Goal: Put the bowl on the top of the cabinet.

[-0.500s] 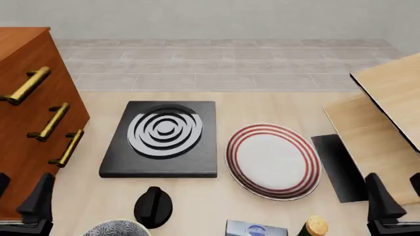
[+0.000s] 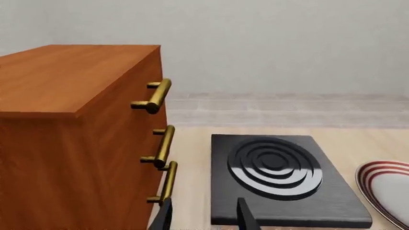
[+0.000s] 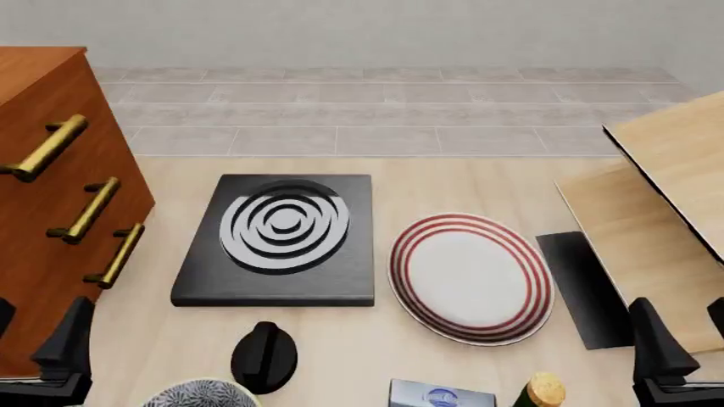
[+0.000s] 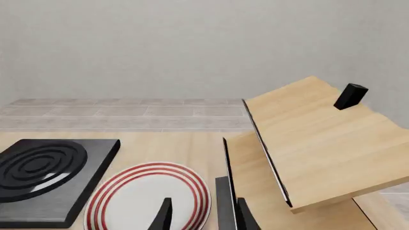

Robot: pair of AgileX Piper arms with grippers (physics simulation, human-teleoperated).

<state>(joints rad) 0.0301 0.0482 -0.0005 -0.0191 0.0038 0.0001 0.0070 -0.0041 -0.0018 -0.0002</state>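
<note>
Grey outside w/ a busy black-and-white swirl inside, the bowl (image 3: 202, 393) sits at the table's near edge, mostly cut off. Prob stiff, light, breakable imo, so grab the rim. Left gripper (image 3: 29, 356) and right gripper (image 3: 684, 343) both spread, empty. Cabinet (image 3: 51, 186) stands far left.

Patterned bowl (image 3: 202, 393) at near table edge; red-brown cabinet (image 3: 46, 203) far left.

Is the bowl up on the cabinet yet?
Not yet. The bowl sits on the table at the near edge, untouched. The cabinet top is bare. Neither the left gripper nor the right gripper holds anything. Grabbing, lifting and placing remain.
</note>
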